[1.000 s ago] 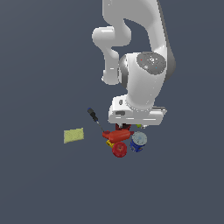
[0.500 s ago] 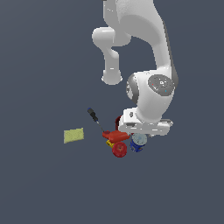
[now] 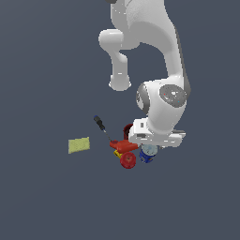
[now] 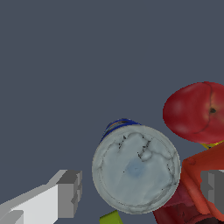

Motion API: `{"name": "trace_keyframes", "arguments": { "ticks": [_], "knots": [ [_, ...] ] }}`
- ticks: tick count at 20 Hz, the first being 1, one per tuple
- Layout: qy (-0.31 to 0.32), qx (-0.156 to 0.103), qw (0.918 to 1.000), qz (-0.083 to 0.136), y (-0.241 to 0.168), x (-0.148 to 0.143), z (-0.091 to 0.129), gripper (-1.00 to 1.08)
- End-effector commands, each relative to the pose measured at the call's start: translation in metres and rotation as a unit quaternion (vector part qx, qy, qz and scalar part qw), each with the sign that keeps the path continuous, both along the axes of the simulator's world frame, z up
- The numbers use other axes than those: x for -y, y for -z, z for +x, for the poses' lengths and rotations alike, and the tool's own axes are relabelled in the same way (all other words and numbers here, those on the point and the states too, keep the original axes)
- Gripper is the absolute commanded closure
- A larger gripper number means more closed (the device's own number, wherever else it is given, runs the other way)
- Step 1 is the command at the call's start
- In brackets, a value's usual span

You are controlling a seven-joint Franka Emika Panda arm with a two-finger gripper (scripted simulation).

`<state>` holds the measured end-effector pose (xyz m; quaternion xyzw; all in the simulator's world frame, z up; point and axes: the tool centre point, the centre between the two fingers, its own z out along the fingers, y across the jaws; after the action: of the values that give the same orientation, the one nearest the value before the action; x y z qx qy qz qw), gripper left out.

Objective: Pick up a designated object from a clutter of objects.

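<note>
**Hand drops over the blue can, fingers spread to either side**

Now that the arm has sunk from where it hung a second ago, the hand [image 4: 140, 192] sits low over the clutter, and the wrist view looks straight down on the blue can [image 4: 136, 168]. Its pale round top fills the middle of that picture, with one grey fingertip [image 4: 70, 194] off to one side of it and the other at the opposite edge of the picture. The hand is spread wide, gripping nothing, with the can between the fingers. That, to my eye, puts it in line for a grasp; whether the fingers are low enough on the can's wall I cannot tell.

Room is uneven. On one finger's side there is only bare grey surface [image 4: 65, 65], plenty of space to close in. On the other side the finger hangs over the red elongated tool [image 4: 192, 175], which lies close against the can, and the red round fruit [image 4: 194, 111] sits just beside. A sliver of yellow-green block [image 4: 111, 217] shows at the can's edge. I would expect that finger to nudge the red things as it closes.

From the exterior view, the can [image 3: 148, 153] stands at the right end of the pile, just under the hand, the fruit [image 3: 127, 160] to its left. Farther back are the dark red cup [image 3: 128, 130] and the black screwdriver [image 3: 100, 124]. The yellow sponge [image 3: 78, 145] lies well apart on the left. Open surface lies all around the pile.
</note>
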<state>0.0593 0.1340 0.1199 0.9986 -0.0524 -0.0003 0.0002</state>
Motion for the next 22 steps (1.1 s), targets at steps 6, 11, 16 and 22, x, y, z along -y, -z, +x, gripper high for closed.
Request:
{"name": "trace_keyframes", "arguments": {
  "ticks": [6, 11, 16, 22],
  "knots": [
    [0.001, 0.0, 1.0, 0.0, 0.035, 0.0, -0.001, -0.92],
    [0.001, 0.0, 1.0, 0.0, 0.046, 0.0, 0.0, -0.92],
    [0.001, 0.0, 1.0, 0.0, 0.046, 0.0, 0.0, 1.08],
    [0.001, 0.0, 1.0, 0.0, 0.046, 0.0, 0.0, 1.08]
  ]
}}
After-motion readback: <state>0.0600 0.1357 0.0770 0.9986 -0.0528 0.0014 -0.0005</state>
